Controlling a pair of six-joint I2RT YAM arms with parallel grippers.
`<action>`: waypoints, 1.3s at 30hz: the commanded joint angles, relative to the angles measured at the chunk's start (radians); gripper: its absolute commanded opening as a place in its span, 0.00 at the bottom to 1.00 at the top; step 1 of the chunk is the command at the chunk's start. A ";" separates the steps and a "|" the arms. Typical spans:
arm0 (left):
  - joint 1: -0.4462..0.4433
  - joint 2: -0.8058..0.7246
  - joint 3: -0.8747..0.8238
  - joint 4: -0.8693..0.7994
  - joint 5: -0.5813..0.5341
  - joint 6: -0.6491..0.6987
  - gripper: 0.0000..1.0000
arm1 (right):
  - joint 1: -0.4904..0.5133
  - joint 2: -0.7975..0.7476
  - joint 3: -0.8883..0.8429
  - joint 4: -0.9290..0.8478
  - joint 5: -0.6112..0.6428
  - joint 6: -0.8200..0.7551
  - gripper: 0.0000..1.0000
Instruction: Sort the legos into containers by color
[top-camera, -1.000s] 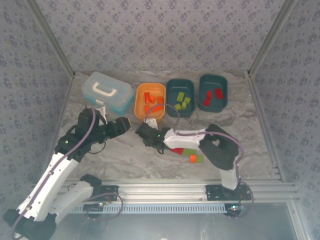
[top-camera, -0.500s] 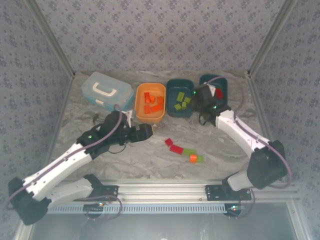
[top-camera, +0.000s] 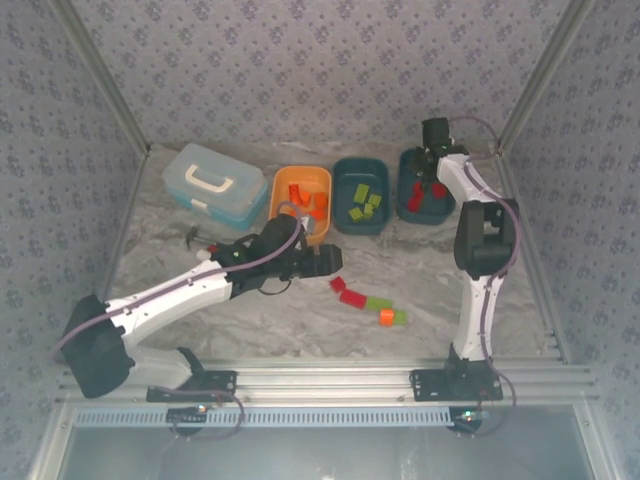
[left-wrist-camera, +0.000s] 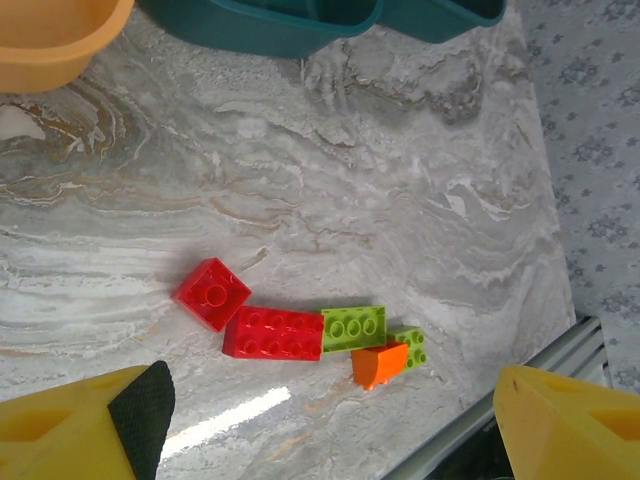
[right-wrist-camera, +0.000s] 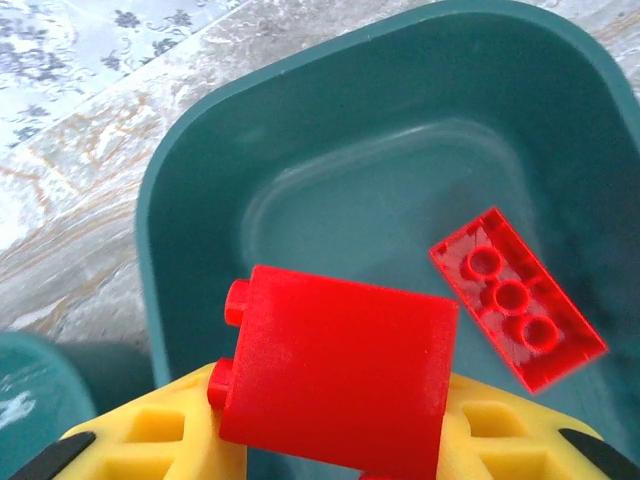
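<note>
Right claw (right-wrist-camera: 332, 442), red brick (right-wrist-camera: 340, 370), above bin (right-wrist-camera: 190, 180)

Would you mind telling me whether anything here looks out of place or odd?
Nothing stands out. The orange bin holds orange bricks, the middle teal bin green, the right teal bin red. Five unsorted bricks lie clustered on the table.

Links (top-camera: 170, 292): white shells, black joints.
Cables (top-camera: 514, 238): purple, along both arms.
Left fingers (left-wrist-camera: 60, 430): yellow, black pad at seven o'clock.
</note>
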 joint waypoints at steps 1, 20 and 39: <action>-0.014 0.017 0.048 0.025 -0.015 0.002 0.85 | -0.010 0.072 0.112 -0.095 -0.040 -0.026 0.39; -0.141 0.164 0.176 -0.099 -0.076 0.067 0.80 | -0.017 0.077 0.211 -0.165 -0.058 -0.085 0.68; -0.315 0.601 0.534 -0.355 -0.073 -0.142 0.72 | 0.412 -1.387 -0.886 -0.256 0.026 0.122 0.67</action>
